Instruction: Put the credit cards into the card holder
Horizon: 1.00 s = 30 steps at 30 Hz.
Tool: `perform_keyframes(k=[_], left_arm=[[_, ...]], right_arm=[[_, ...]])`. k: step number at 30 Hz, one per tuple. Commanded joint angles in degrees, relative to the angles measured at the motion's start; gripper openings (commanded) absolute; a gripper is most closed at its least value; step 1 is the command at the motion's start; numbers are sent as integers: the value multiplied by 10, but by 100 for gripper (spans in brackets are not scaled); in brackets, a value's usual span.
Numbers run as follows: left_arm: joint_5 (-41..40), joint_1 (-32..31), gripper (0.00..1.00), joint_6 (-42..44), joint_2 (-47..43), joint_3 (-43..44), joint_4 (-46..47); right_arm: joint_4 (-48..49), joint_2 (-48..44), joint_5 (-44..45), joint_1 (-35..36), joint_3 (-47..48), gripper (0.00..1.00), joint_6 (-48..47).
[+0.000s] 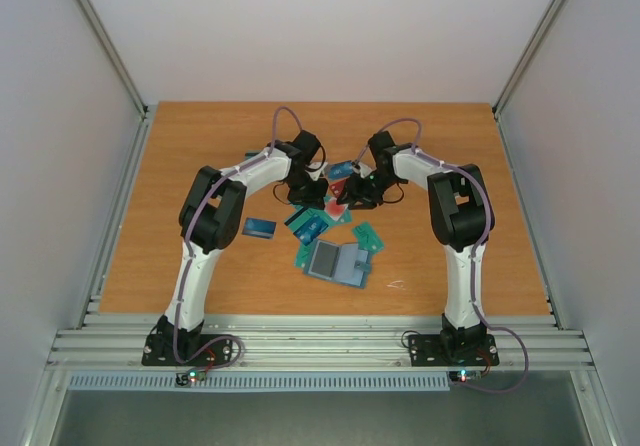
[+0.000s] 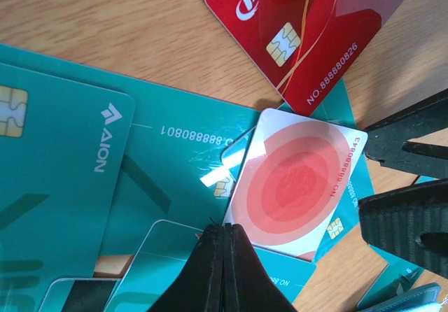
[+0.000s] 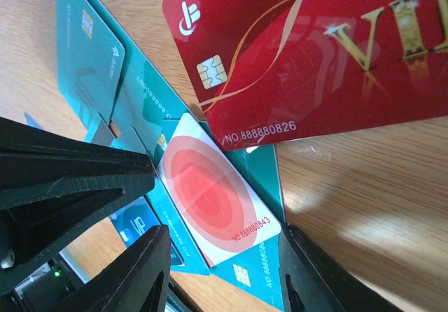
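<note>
Nearest you on the worktop [image 1: 200,146], the card holder [image 1: 338,264] lies opened flat, grey-blue inside up, prob. so the slots face up for loading. I see no card in it, so the task looks barely begun. Just beyond it the credit cards [image 1: 310,226] lie strewn loose: a blue one [image 1: 260,228] off to the left, teal ones close by the holder. One sits at the holder's left corner, touching or tucked under, can't tell which. Further out, left arm [image 1: 215,216] & right arm [image 1: 455,211] bend in over one overlapping heap, nose to nose. The overhead cam gives only that; the wrist cams give the detail. Left wrist cam: the left jaws are clenched on the near edge of a white card w/ red rings [image 2: 297,182] held tilted above teal cards. My read is you're using them as a grasp, not a stop or pusher. Right wrist cam: the right jaws stand apart, one either side of that card's opp. end, and no grip shows. Whether they touch its corners I can't tell. Likely aim is to pass the thin card from the left arm to the right. Beyond it a red card [image 2: 301,32] w/ chip lies over the heap's far side. Only the right wrist cam shows its gold lettering.
</note>
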Motion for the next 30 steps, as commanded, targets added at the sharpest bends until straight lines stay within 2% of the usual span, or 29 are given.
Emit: perform_keyframes(k=[1,11,18,24,30], left_arm=[[-16,-9,0,8,38,-34,1],[-8,-9,0,7,35,-34,3],[-5,-9,0,7,32,-31,1],[-3,-9,0,9,31,-29,-3],[1,-9,0,11,24,-30,-5]], right_arm=[[27,-7,-60,7,7,44,3],[99,-23,-130,7,-25,41,36],[123,-15,-143,7,-33,38,50],[126,-3,-139,9,-33,30,56],[112,12,-117,16,-29,16,52]])
